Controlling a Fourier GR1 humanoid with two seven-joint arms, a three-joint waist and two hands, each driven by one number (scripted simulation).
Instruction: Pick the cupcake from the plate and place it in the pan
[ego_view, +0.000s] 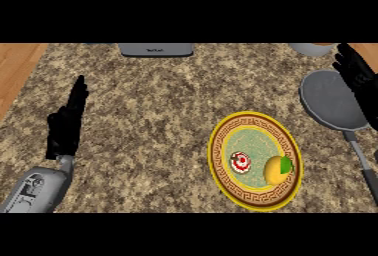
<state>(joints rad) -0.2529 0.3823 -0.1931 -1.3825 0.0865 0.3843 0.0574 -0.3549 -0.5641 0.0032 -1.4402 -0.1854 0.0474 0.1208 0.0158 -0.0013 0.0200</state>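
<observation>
A small cupcake (240, 162) with red and white swirled icing sits on the left part of a yellow-rimmed patterned plate (221, 150). The grey pan (330, 100) lies to the upper right of the plate, its handle (363, 160) running down toward the lower right edge. My right hand (357, 75) is at the right edge, over the pan's far rim, fingers straight and holding nothing. At the left, well away from the plate, my left hand (68, 122) rests open with its fingers up.
An orange-yellow fruit with a green patch (277, 170) shares the plate, right of the cupcake. A grey appliance (156, 49) stands at the counter's back edge, and a grey rounded object (310, 48) at the back right. Wooden floor (16, 65) shows at the left.
</observation>
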